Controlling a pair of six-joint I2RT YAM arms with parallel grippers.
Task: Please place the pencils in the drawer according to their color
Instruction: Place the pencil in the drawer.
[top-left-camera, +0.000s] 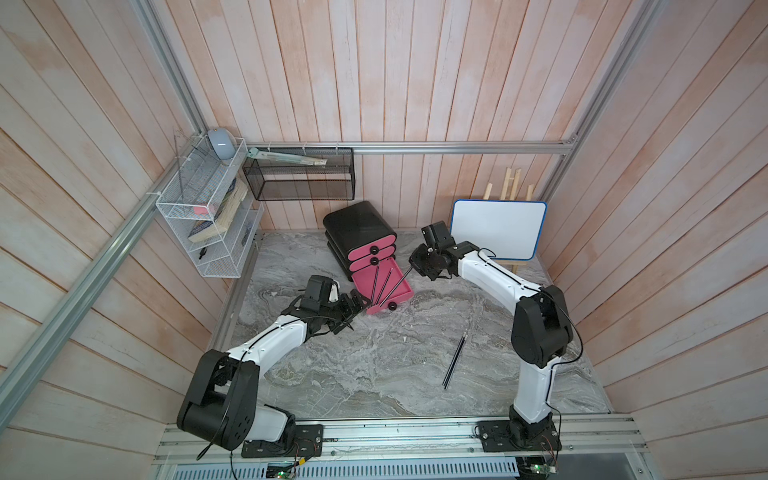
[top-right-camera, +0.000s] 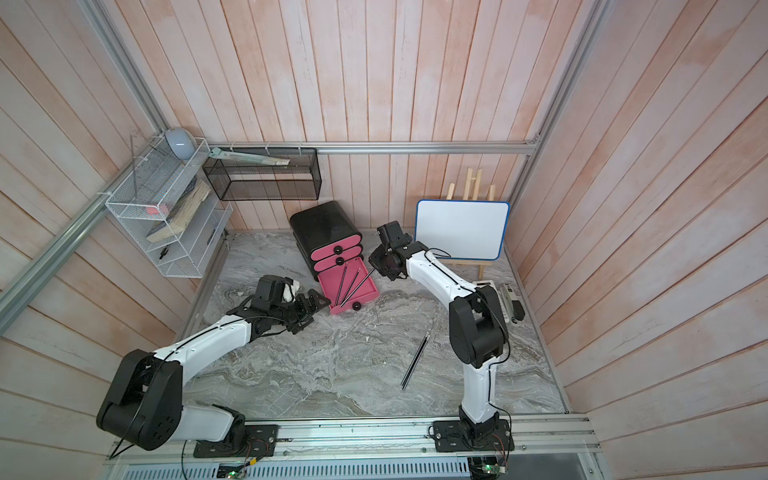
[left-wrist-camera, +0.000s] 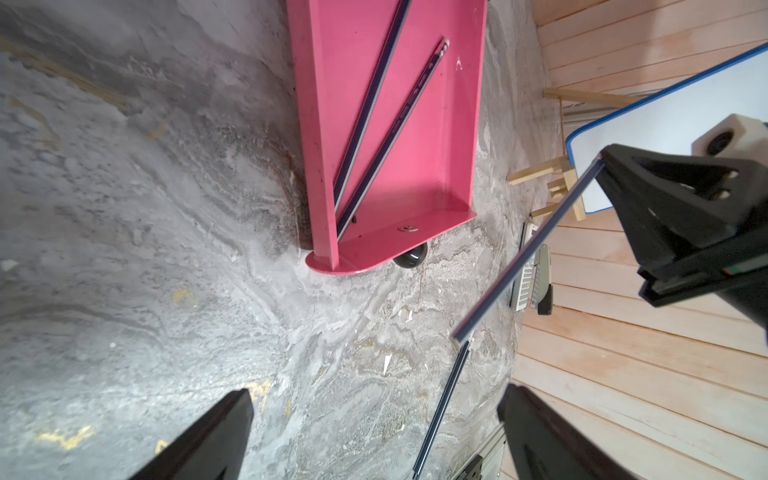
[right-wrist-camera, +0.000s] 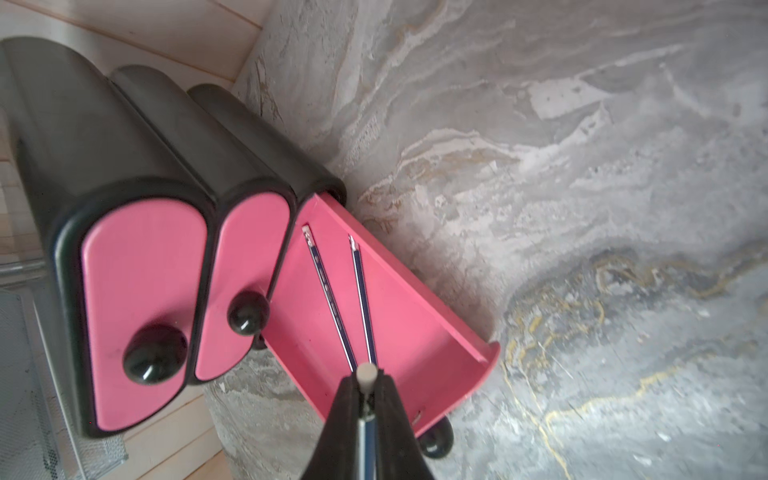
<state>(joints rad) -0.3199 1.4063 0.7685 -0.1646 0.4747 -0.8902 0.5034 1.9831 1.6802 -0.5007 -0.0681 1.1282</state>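
Note:
The black cabinet (top-left-camera: 353, 226) stands at the back, and its lowest pink drawer (top-left-camera: 402, 294) is pulled out. Two black pencils (right-wrist-camera: 328, 295) (right-wrist-camera: 362, 299) lie inside it, fanned apart. My right gripper (right-wrist-camera: 366, 386) is shut on a third black pencil (left-wrist-camera: 528, 253), held by its eraser end. That pencil slants down over the drawer's right side in both top views (top-left-camera: 397, 286) (top-right-camera: 359, 284). My left gripper (left-wrist-camera: 376, 395) is open and holds nothing; it hangs by the drawer's front left corner (top-left-camera: 355, 311). Two more black pencils (top-left-camera: 455, 361) lie side by side on the marble table, front right.
A whiteboard on a wooden easel (top-left-camera: 498, 230) stands behind my right arm. A black mesh basket (top-left-camera: 299, 174) and a white wire shelf (top-left-camera: 199, 216) hang on the back-left walls. A grey and black device (top-right-camera: 509, 301) lies by the right wall.

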